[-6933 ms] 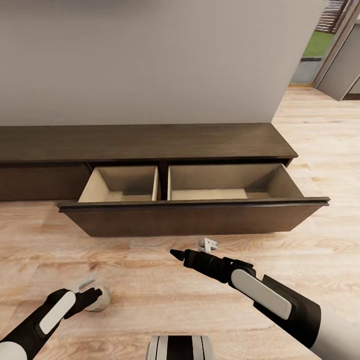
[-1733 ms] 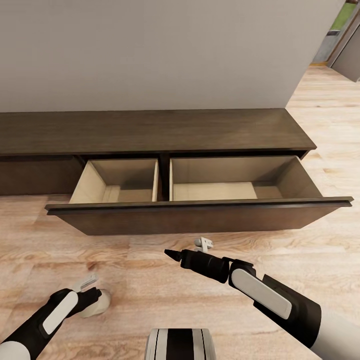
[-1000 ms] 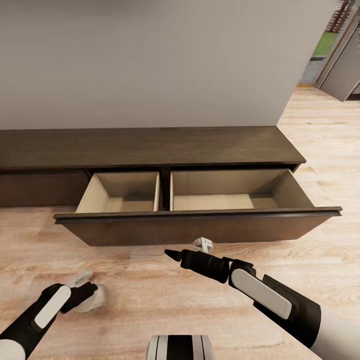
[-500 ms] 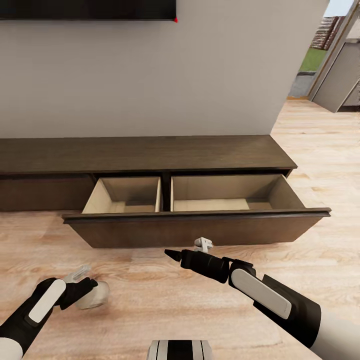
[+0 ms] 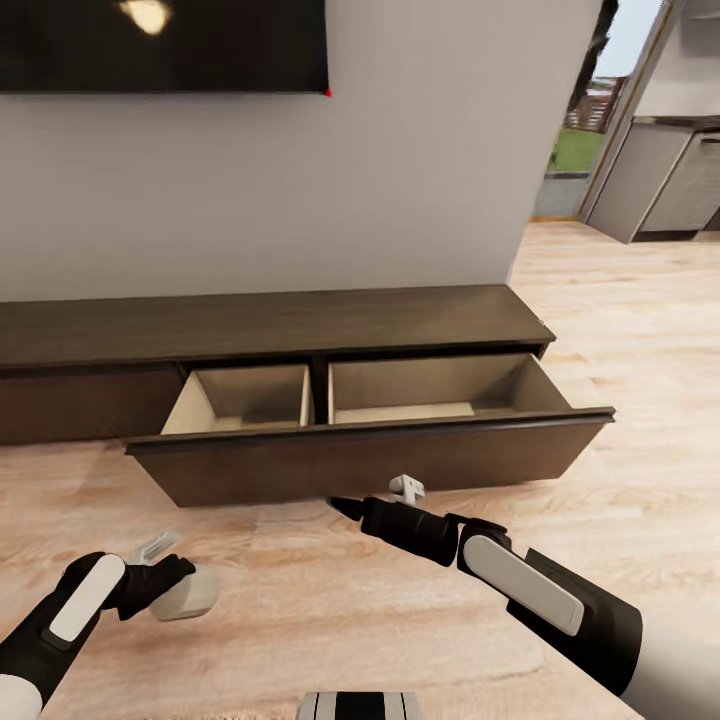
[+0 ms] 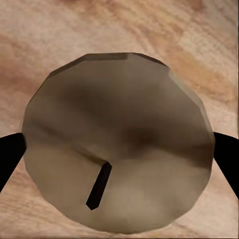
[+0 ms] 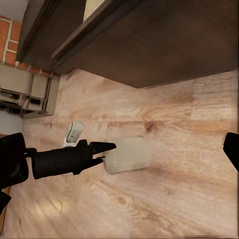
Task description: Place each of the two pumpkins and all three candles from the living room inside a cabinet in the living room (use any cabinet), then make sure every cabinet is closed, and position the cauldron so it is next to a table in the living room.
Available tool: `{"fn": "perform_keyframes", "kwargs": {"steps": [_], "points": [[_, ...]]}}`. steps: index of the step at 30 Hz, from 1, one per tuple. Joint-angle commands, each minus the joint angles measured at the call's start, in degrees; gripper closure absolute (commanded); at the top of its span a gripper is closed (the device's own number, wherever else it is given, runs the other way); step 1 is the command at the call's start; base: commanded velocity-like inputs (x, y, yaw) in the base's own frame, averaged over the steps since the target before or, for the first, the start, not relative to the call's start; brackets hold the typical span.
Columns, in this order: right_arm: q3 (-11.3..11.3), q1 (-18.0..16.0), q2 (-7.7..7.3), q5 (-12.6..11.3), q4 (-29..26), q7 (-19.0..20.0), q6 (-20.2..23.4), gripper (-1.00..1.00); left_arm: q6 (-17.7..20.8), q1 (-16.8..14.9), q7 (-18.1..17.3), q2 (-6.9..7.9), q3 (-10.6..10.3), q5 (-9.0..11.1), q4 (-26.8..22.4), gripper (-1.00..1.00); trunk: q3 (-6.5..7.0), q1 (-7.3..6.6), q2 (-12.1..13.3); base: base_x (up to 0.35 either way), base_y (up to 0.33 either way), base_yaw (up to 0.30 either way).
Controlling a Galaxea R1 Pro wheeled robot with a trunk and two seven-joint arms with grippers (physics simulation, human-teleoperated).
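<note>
My left gripper (image 5: 172,585) is shut on a stubby pale candle (image 5: 192,594) low over the wood floor at the near left. The left wrist view looks down on the candle's flat top (image 6: 119,144) and dark wick, with a black finger at each side. The right wrist view shows the candle (image 7: 127,155) held by the left gripper (image 7: 112,152). The long dark-brown cabinet (image 5: 300,318) stands against the wall with its wide drawer front (image 5: 370,462) pulled out over two bare compartments. My right gripper (image 5: 338,505) hangs open just before that front, holding nothing.
A dark TV (image 5: 160,45) hangs on the grey wall above the cabinet. At the right, an opening leads to grey kitchen units (image 5: 660,185). Wood floor spreads before and to the right of the drawer. The drawer front (image 7: 164,45) shows above the floor in the right wrist view.
The camera has tilted up and swung, bringing the TV and kitchen into view. My left gripper still holds the candle. The right arm keeps its pose.
</note>
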Motion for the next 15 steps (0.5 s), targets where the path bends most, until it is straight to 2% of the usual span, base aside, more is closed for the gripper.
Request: {"fn": "perform_keyframes", "kwargs": {"steps": [1, 12, 15], "points": [[0.1, -0.1, -0.02, -0.5, -0.1, -0.4, 0.0, -1.0, 0.0, 0.0, 0.5, 0.07, -0.2, 0.6, -0.1, 1.0, 0.24, -0.06, 0.0, -0.309, 0.0, -0.238], [0.1, -0.1, -0.02, -0.5, 0.0, -0.3, 0.0, -1.0, 0.0, 0.0, 0.5, -0.01, -0.3, 0.6, -0.2, 1.0, 3.33, -0.35, 0.1, -0.327, 0.0, -0.242], [0.1, -0.1, -0.02, -0.5, 0.0, -0.3, -0.1, -1.0, 0.0, 0.0, 0.5, -0.04, -0.3, 0.6, -0.2, 1.0, 3.51, -0.35, 0.1, -0.33, 0.0, -0.243]]}}
